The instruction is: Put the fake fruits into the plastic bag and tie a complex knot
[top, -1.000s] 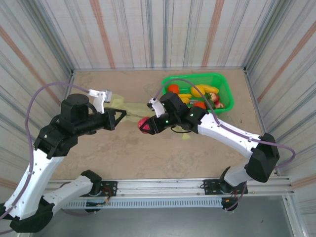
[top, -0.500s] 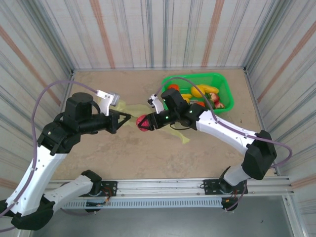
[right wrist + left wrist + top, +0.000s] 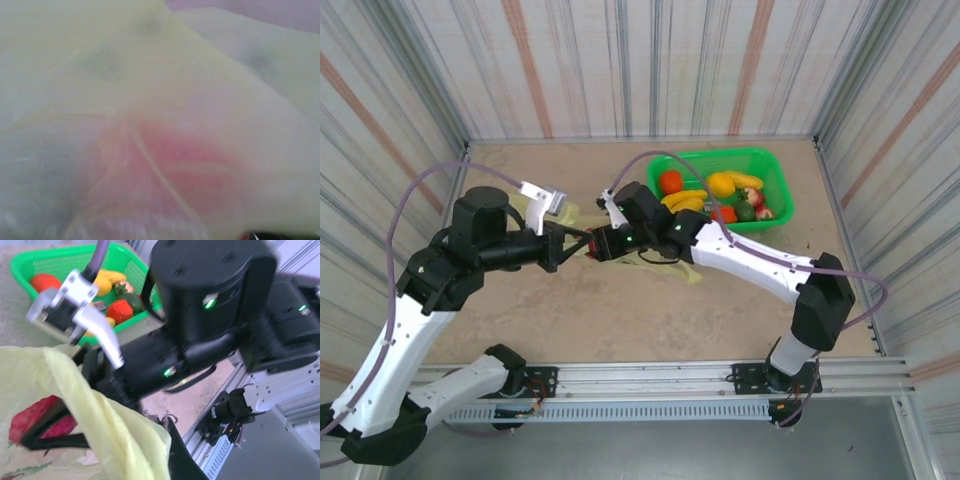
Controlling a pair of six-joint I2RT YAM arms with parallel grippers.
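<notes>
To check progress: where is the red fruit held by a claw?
In the top view, left of centre, the red fruit sits in the right claw at the mouth of the plastic bag.

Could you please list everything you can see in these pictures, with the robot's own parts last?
plastic bag: one, translucent yellow-green, mid-table where the two grippers meet.
red fake fruit: one, red, seen through the plastic bag, held by the right gripper.
fake fruits: several, yellow, orange, red and green, in the basket.
basket: one, green, far right of the table.
table: one, beige.
walls: striped panels on three sides.
left gripper: one, black, shut on the plastic bag.
right gripper: one, black, closed on the red fake fruit.
</notes>
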